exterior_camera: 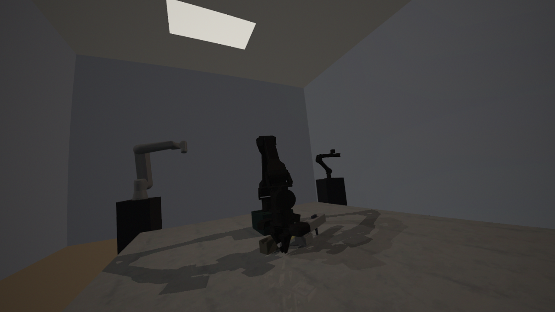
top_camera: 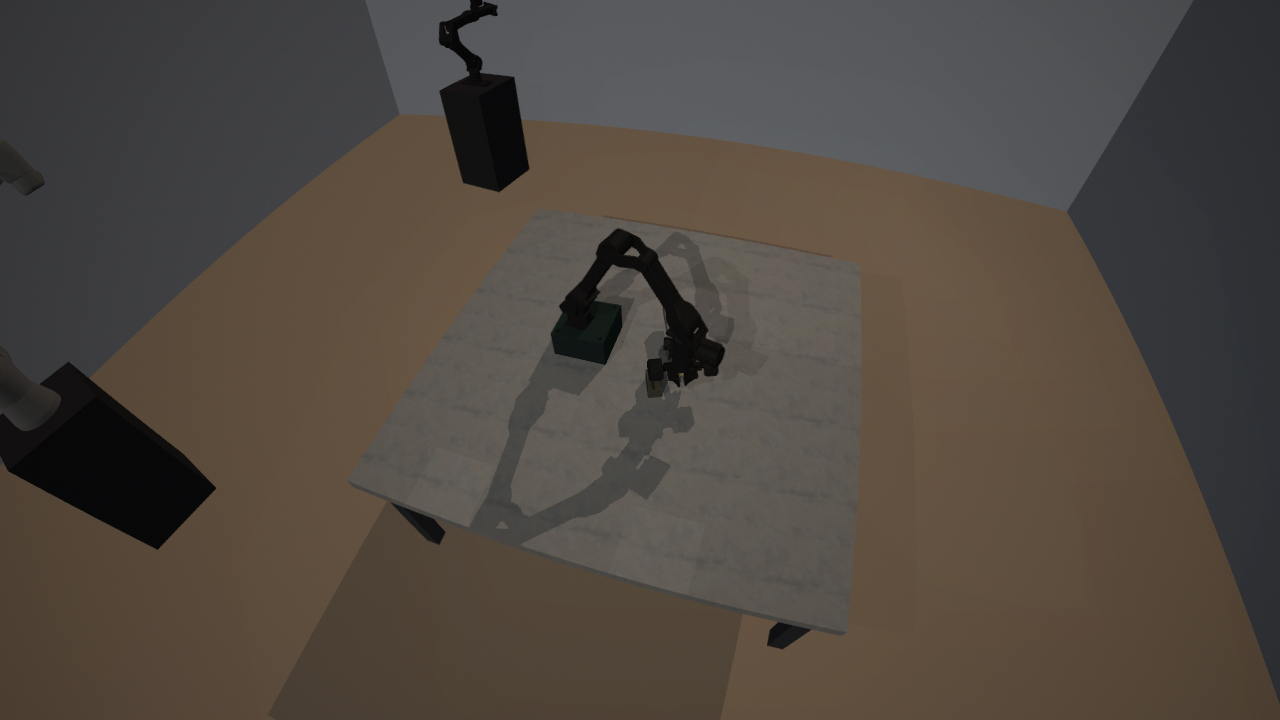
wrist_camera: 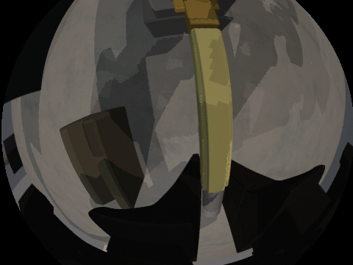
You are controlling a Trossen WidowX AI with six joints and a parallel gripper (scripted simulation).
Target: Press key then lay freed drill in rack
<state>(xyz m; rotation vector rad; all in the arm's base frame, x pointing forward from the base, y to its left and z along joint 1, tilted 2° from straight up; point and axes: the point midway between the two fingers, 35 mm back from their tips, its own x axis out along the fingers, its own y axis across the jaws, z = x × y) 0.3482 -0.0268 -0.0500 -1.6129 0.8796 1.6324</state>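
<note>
The arm arches over, its end effector angled down, clamped on the yellow drill.

1. Pale arm, beyond the desk's left edge: cropped in the top view.
2. Desk's near edge: outside the exterior view.
3. Orange piece: cropped in the wrist view.

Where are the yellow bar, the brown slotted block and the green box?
Yellow bar [wrist_camera: 218,121]: wrist view, its middle.
Brown slotted block [wrist_camera: 123,143]: wrist view, right side.
Green box [top_camera: 583,345]: top view, front side.
</note>
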